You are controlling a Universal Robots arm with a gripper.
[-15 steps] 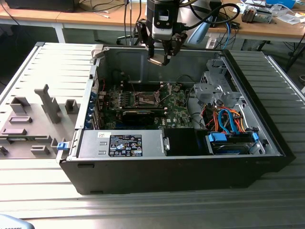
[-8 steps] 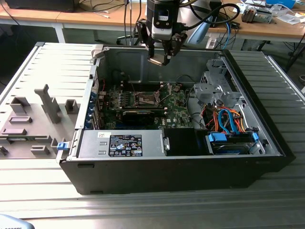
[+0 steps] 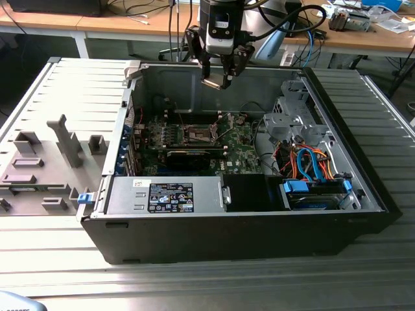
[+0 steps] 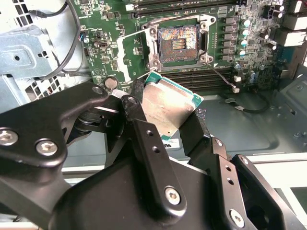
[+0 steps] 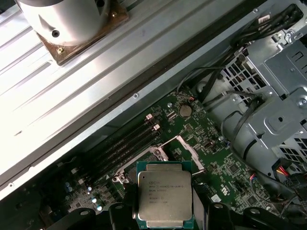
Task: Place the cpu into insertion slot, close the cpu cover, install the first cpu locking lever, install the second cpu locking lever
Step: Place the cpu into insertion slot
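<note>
**A:** Exterior view first. Where's the chip?

**B:** The gripper hangs over the open computer case, near its back wall. It has the cpu pinched between its fingers, well above the green motherboard. The insertion slot sits on that board, clearly apart from the chip.

**A:** What crowds it?

**B:** A grey drive cage with orange and blue cables stands toward the exterior view's right. The power supply runs along the near wall.

**A:** Second wrist view?

**B:** Black fingers clamp the cpu on opposite edges, and it sits tilted. Beyond it the insertion slot lies uncovered (gold contacts showing). The cpu cover is swung open beside it.

**A:** First wrist view?

**B:** The cpu faces the camera squarely, gripped at both sides. A silvery frame pokes out from behind it. Around it are memory slots, a coin battery and black wires trailing off the metal cage.
</note>
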